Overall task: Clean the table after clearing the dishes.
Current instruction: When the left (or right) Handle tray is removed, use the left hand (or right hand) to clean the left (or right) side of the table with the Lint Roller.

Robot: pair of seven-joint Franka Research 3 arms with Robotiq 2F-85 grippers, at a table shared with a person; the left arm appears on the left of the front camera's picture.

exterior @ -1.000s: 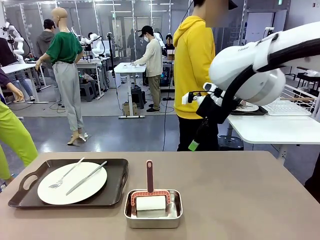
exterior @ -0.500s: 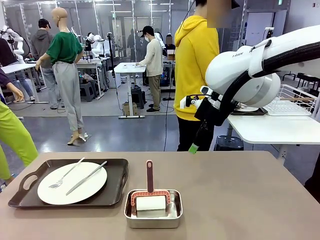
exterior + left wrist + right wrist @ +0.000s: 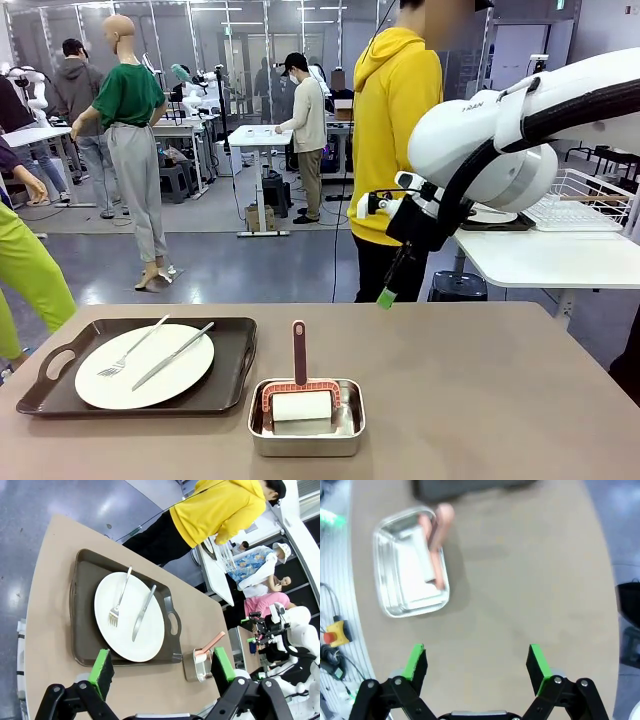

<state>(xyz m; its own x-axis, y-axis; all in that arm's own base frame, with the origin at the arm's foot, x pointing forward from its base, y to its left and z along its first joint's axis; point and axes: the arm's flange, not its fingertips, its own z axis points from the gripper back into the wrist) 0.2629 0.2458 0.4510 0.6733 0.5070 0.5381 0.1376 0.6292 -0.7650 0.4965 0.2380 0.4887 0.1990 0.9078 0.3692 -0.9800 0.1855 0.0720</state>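
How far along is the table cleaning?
Early. Little looks done: one tray with its plate, fork and knife sits on the table. The left hand and right hand hang open, empty. Remaining: clear that tray, then take the roller from its pan and clean.

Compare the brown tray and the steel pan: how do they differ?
The tray is dark brown with cut-out handles; the pan is shiny steel without any. The tray is wider and shallower; the pan is smaller, taller-walled. The tray holds a white plate with fork and knife; the pan holds a roller. Both are rectangular and rest on the table.
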